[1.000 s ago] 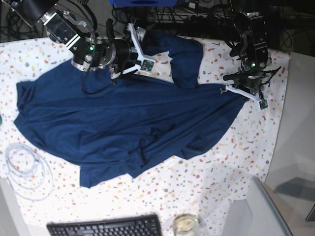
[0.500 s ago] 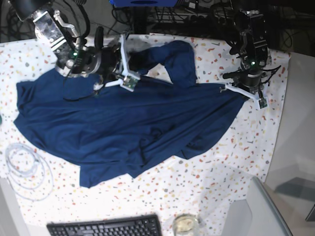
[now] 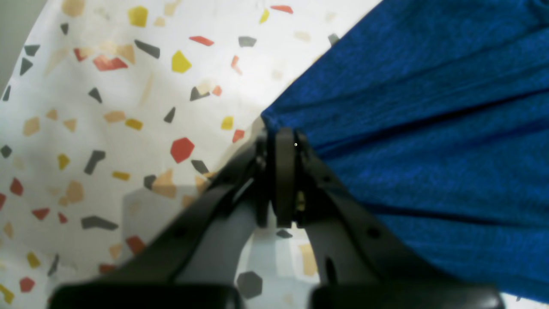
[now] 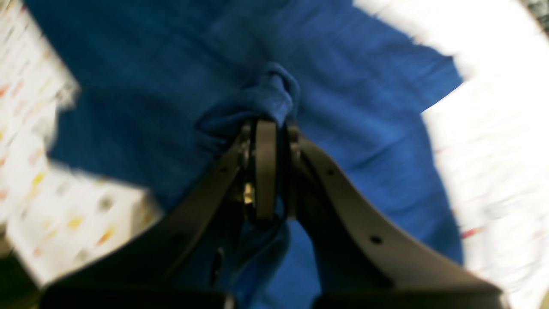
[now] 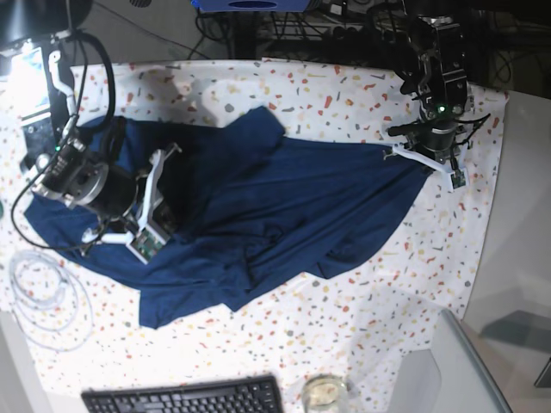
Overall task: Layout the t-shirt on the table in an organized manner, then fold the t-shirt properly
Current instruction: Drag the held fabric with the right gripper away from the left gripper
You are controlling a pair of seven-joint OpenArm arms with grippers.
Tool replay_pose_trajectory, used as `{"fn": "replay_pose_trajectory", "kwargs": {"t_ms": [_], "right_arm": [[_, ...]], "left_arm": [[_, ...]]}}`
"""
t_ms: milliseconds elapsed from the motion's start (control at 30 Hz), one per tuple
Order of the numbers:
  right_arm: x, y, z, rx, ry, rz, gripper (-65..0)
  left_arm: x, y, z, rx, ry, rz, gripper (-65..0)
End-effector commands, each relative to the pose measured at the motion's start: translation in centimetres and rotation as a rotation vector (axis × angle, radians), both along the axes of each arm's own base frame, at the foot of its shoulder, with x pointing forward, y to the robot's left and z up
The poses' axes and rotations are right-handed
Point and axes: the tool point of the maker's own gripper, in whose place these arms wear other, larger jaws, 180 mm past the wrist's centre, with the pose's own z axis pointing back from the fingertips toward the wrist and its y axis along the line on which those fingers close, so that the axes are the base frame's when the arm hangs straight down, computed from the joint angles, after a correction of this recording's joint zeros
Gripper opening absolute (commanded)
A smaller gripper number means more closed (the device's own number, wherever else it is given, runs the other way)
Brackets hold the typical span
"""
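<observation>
On the table (image 5: pixel 362 327) the t-shirt (image 5: pixel 284 215) lies bunched, left gripper (image 3: pixel 279 141) clamped on its corner, right gripper (image 4: pixel 266 128) clamped on a fold; best pull them apart evenly, low, keeping fabric taut.

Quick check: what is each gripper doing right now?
Left gripper: shut on the t-shirt's edge, low over the table.
Right gripper: shut on a bunched fold of the t-shirt.
</observation>
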Motion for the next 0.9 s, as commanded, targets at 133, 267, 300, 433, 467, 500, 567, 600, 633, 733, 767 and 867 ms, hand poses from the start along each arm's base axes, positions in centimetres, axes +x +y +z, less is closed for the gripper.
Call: {"fn": "replay_pose_trajectory", "kwargs": {"t_ms": [133, 267, 300, 433, 467, 500, 567, 600, 633, 733, 767, 867], "right_arm": [[5.1, -2.2, 3.0, 0.016, -0.094, -0.070, -64.7], [8.6, -4.4, 1.6, 0.087, -0.039, -0.204, -64.4], [9.5, -5.6, 1.4, 0.125, -0.026, -0.265, -64.2], [11.4, -9.6, 1.2, 0.210, 0.004, -0.432, -61.2], [11.1, -9.9, 0.7, 0.194, 0.028, -0.439, -57.6], [10.8, -10.8, 0.4, 0.168, 0.049, -0.451, -51.9], [9.6, -12.1, -0.1, 0.113, 0.087, -0.465, -37.8], [8.9, -12.4, -0.2, 0.098, 0.090, -0.470, -31.2], [7.9, -13.0, -0.2, 0.095, 0.082, -0.486, -25.4], [4.5, -16.1, 0.0, 0.140, 0.053, -0.627, -21.3], [3.2, -17.2, -0.3, 0.174, 0.051, -0.700, -21.9], [-0.7, -21.4, -2.1, 0.267, 0.078, -0.973, -21.6]], "left_arm": [[-1.0, 0.5, 1.1, 0.034, -0.022, -0.008, -65.0], [-2.2, 0.5, 1.2, 0.042, -0.011, -0.014, -65.0], [-2.4, 0.5, 1.3, 0.045, -0.012, -0.018, -65.0], [-3.2, 0.4, 1.6, 0.049, -0.010, -0.022, -65.0], [-3.4, 0.4, 1.6, 0.050, -0.007, -0.023, -65.0], [-3.6, 0.4, 1.5, 0.048, -0.005, -0.022, -65.0], [-3.6, 0.4, 1.5, 0.048, -0.005, -0.022, -65.0], [-3.6, 0.4, 1.5, 0.048, -0.005, -0.022, -65.0], [-3.6, 0.4, 1.5, 0.048, -0.005, -0.022, -65.0], [-3.6, 0.4, 1.5, 0.047, -0.005, -0.022, -65.0], [-3.6, 0.4, 1.5, 0.046, -0.005, -0.023, -65.0], [-3.6, 0.4, 1.5, 0.046, -0.005, -0.023, -65.0]]}}
